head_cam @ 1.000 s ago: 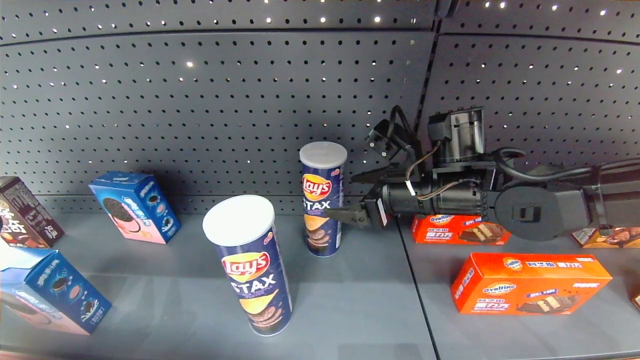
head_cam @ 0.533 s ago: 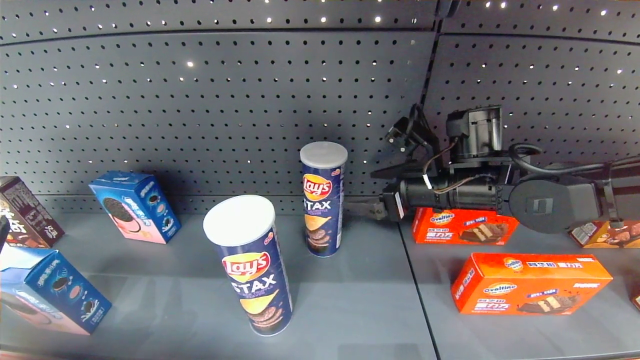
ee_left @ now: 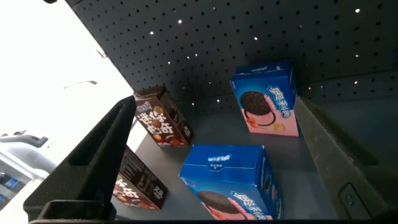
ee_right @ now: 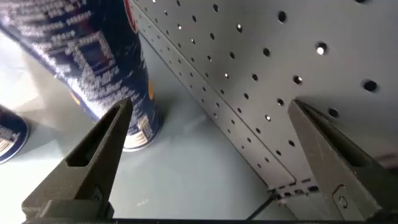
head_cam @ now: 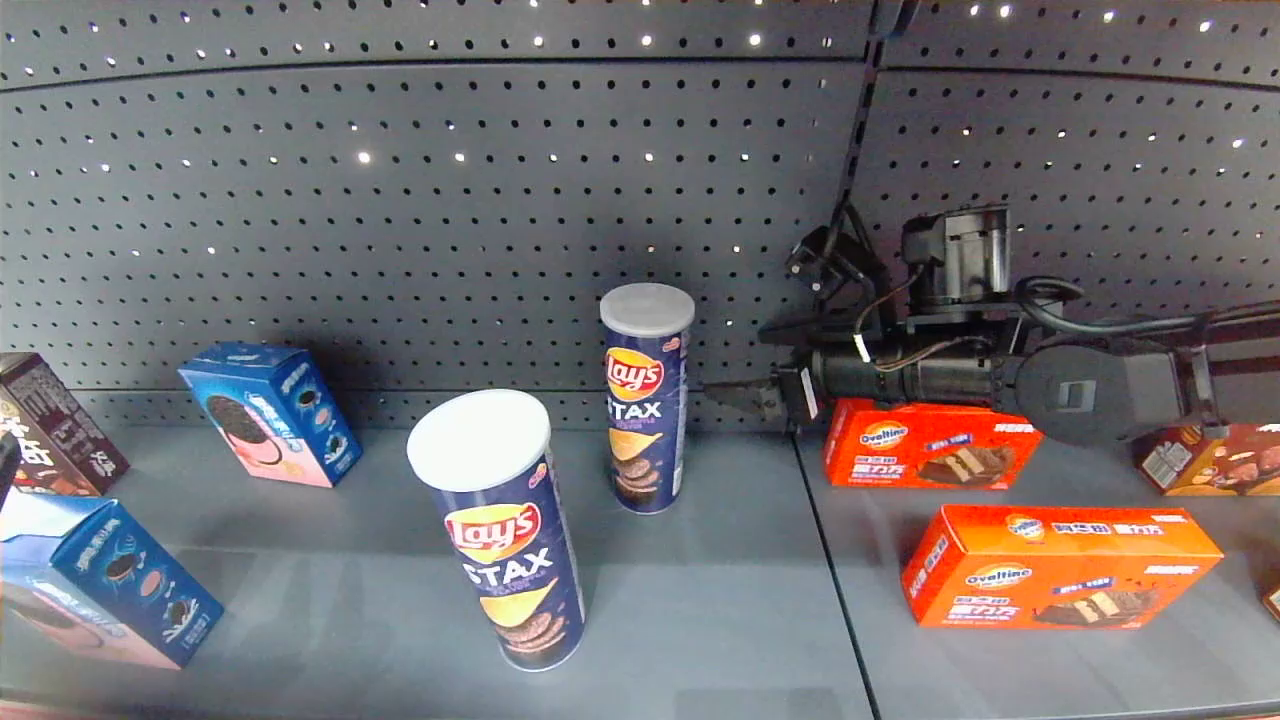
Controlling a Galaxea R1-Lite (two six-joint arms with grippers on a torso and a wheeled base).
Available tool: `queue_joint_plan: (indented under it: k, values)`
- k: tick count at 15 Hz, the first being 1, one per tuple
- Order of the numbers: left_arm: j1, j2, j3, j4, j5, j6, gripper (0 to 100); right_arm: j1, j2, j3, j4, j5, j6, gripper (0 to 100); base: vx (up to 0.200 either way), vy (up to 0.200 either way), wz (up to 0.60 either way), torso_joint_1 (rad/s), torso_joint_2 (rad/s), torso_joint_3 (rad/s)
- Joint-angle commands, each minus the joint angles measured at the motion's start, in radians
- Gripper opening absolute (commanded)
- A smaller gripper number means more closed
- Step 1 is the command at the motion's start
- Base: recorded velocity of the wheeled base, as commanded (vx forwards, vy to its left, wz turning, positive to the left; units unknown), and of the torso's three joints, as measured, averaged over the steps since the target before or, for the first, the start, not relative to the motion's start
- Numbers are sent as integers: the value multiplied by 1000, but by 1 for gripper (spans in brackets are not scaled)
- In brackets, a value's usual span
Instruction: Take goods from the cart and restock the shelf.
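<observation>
While checking the shelf [head_cam: 700,600], noting rear chips can [head_cam: 646,400] standing upright near the pegboard [head_cam: 400,250], finding right gripper [head_cam: 738,362] spread wide and empty just off its 3 o'clock, not touching, and seeing left gripper [ee_left: 212,106] gaping, empty, facing cookie boxes [ee_left: 230,180].

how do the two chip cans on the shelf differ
The rear chip can stands close to the pegboard; the front chip can stands nearer the front edge of the shelf and more to the left. The open right gripper is beside the rear chip can, apart from it; the front chip can has no gripper by it. Both stand upright, lids on, with the same dark blue design.
</observation>
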Motion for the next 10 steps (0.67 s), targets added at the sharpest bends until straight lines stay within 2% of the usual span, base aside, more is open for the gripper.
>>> queue_joint_plan:
  k: [1,10]
  values:
    - [0,0,-2,-1,0,0,100,2,29,-21,-5,-6,-1,100,0,0,0,0,0,0]
    - [0,-5,-5,-1,0,0,100,62,73,-90,-6,-19,0,100,0,0,0,0,0,0]
